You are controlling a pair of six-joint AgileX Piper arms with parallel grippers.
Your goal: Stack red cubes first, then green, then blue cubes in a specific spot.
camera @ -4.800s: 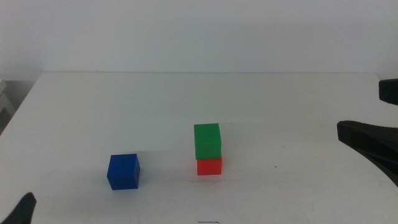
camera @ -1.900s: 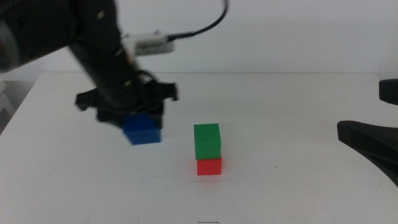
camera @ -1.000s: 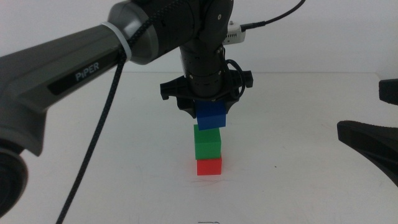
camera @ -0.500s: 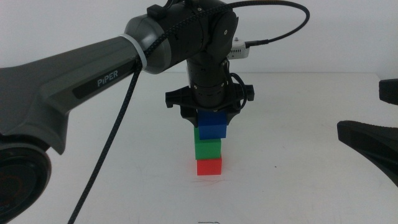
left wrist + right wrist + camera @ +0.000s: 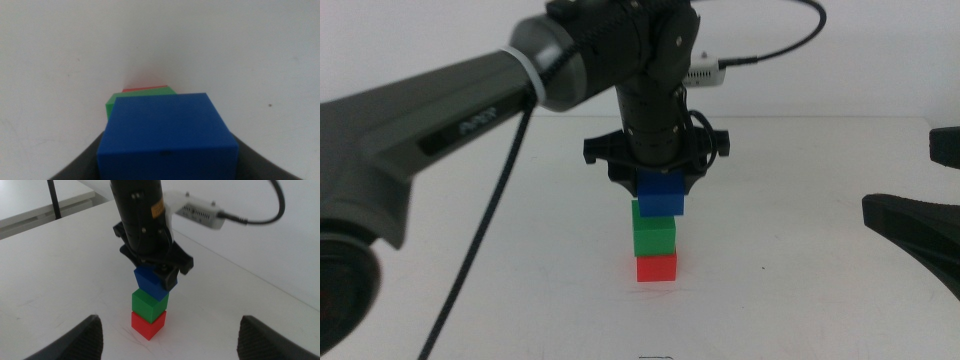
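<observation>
The red cube (image 5: pixel 657 268) sits on the white table with the green cube (image 5: pixel 654 233) stacked on it. My left gripper (image 5: pixel 658 186) reaches in from the left and is shut on the blue cube (image 5: pixel 661 196), holding it right on or just over the green cube's top, slightly turned. In the left wrist view the blue cube (image 5: pixel 167 135) fills the space between the jaws, with edges of the green cube (image 5: pixel 112 102) and the red cube (image 5: pixel 147 89) behind it. The right wrist view shows the blue cube (image 5: pixel 151 282) over the stack. My right gripper (image 5: pixel 905 180) waits open at the right edge.
The white tabletop (image 5: pixel 470 200) lies bare around the stack. The left arm's black cable (image 5: pixel 485 255) hangs over the table's left half. A small dark speck (image 5: pixel 764 267) marks the table to the right of the stack.
The left arm came in, took the blue cube from the front left of the table and carried it right, over the green cube. In the last half second it barely moved.
</observation>
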